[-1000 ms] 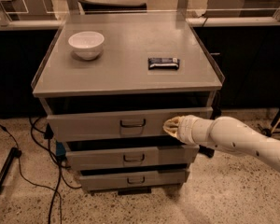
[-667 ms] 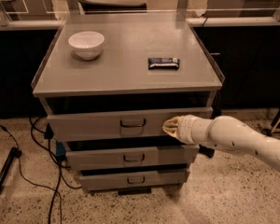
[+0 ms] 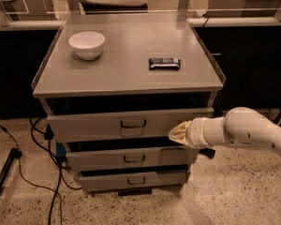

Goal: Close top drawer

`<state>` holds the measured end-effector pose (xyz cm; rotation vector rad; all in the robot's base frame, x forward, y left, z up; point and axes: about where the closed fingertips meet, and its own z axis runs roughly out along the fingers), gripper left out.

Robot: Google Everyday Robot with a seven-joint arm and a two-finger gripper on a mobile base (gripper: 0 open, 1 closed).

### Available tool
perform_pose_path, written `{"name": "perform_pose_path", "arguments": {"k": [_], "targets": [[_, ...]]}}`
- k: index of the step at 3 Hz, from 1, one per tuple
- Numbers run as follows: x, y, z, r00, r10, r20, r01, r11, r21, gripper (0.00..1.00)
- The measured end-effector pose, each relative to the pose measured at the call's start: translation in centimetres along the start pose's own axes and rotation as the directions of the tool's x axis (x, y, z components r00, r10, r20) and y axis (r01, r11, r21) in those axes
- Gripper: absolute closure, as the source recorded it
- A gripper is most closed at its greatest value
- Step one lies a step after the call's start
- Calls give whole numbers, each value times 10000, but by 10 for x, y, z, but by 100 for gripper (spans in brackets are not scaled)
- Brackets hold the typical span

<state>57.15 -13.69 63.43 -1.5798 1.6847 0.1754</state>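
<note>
The top drawer (image 3: 93,124) is the uppermost of three grey drawers in a metal cabinet. It stands pulled out a little, with a dark gap above its front panel. Its small dark loop handle (image 3: 133,123) is at the centre. My gripper (image 3: 176,134) comes in from the right on a white arm. Its yellowish tip is moving in front of the right part of the top drawer's front panel, to the right of the handle.
A white bowl (image 3: 86,44) and a dark snack bar (image 3: 164,63) lie on the cabinet top (image 3: 126,78). Two lower drawers (image 3: 131,159) stick out slightly. Black cables (image 3: 37,172) run on the speckled floor at left. Dark counters stand behind.
</note>
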Motion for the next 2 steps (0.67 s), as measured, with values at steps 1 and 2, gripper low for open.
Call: {"name": "perform_pose_path", "arguments": {"k": [1,2], "targets": [[8,49,-32,9953,935,-253,-963,9841,-1495,100],[4,65,-34,9954,948,-165,-961,9722,-2135,83]]}}
